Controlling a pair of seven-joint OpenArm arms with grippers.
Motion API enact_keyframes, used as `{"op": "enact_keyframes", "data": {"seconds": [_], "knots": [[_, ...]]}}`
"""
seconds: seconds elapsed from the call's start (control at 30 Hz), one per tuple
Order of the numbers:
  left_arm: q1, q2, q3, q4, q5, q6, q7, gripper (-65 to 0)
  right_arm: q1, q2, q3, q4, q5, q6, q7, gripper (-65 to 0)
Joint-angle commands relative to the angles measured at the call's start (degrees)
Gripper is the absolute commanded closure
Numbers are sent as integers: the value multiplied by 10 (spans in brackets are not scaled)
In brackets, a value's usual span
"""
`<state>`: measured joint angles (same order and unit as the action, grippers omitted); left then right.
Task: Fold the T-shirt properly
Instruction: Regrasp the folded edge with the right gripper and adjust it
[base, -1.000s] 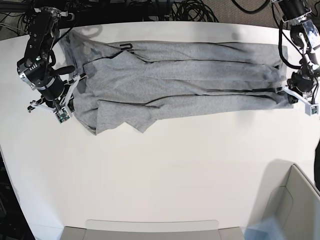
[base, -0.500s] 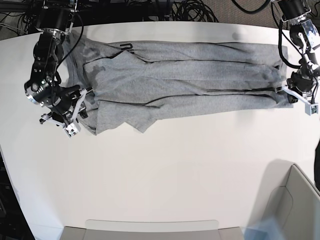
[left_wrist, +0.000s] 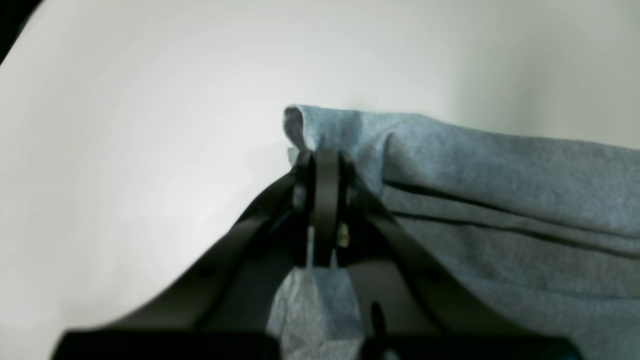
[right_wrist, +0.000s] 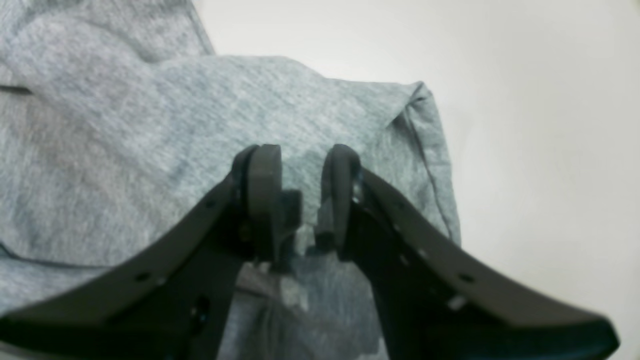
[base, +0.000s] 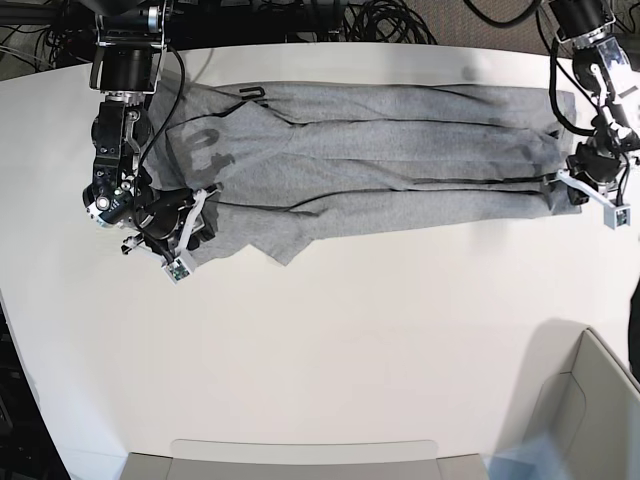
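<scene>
Left wrist view: the left gripper (left_wrist: 325, 200) has its two dark jaws pressed together, pinching a rolled edge of the heather-grey T-shirt (left_wrist: 500, 190). A small fold of cloth rises just above the closed tips, and more grey fabric hangs below them, between the jaw arms. To the right of the pincer the shirt runs away in stacked layers, with two dark fold lines between them. To the left and above the pincer lies the bare white table (left_wrist: 125, 150).

Right wrist view: the right gripper (right_wrist: 300, 200) stands with its jaws apart, a clear gap between the two rounded fingertips (right_wrist: 262, 180), and nothing is caught between them. The T-shirt (right_wrist: 125, 150) lies under and ahead of the pincer and spreads off to its left; a hemmed corner of the cloth ends just right of the tips. Beyond that corner, right of the pincer, is the white table (right_wrist: 550, 125).

Base view: the T-shirt (base: 400, 150) lies folded lengthwise into a long band across the far part of the white table (base: 330, 350). The right gripper (base: 195, 215) is over the band's end at this view's left, jaws apart. The left gripper (base: 562, 180) is at the opposite end, clamped on the cloth's edge. A pale bin (base: 585, 400) stands at the near corner, well apart from both pincers.
</scene>
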<state>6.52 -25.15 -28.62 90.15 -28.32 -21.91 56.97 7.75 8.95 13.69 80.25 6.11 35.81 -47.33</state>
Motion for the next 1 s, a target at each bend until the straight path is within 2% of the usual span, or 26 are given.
{"op": "enact_keyframes", "data": {"seconds": [0.0, 0.37, 0.43, 0.5, 0.53, 0.7, 0.83, 0.97], "knots": [[-7, -12, -4, 11, -4, 1, -8, 0, 14, 4, 4, 8, 8, 3, 15, -161], [-8, -11, -3, 10, -4, 1, -8, 0, 45, 3, 2, -65, 8, 3, 16, -158], [-8, -11, -3, 10, -4, 1, -8, 0, 45, 3, 2, -65, 8, 3, 16, -112], [-8, -11, -3, 10, -4, 1, -8, 0, 45, 3, 2, -65, 8, 3, 16, -9], [-8, -11, -4, 10, -4, 1, -8, 0, 45, 3, 2, -64, 8, 3, 15, 0], [-8, -10, -4, 10, -4, 1, -8, 0, 39, 3, 1, -35, 8, 4, 11, 0], [-8, -10, -4, 10, -4, 1, -8, 0, 14, 5, 1, 33, 8, 4, 10, 0], [-8, -10, -4, 10, -4, 1, -8, 0, 0, 8, 4, 100, 8, 6, -41, 0]]}}
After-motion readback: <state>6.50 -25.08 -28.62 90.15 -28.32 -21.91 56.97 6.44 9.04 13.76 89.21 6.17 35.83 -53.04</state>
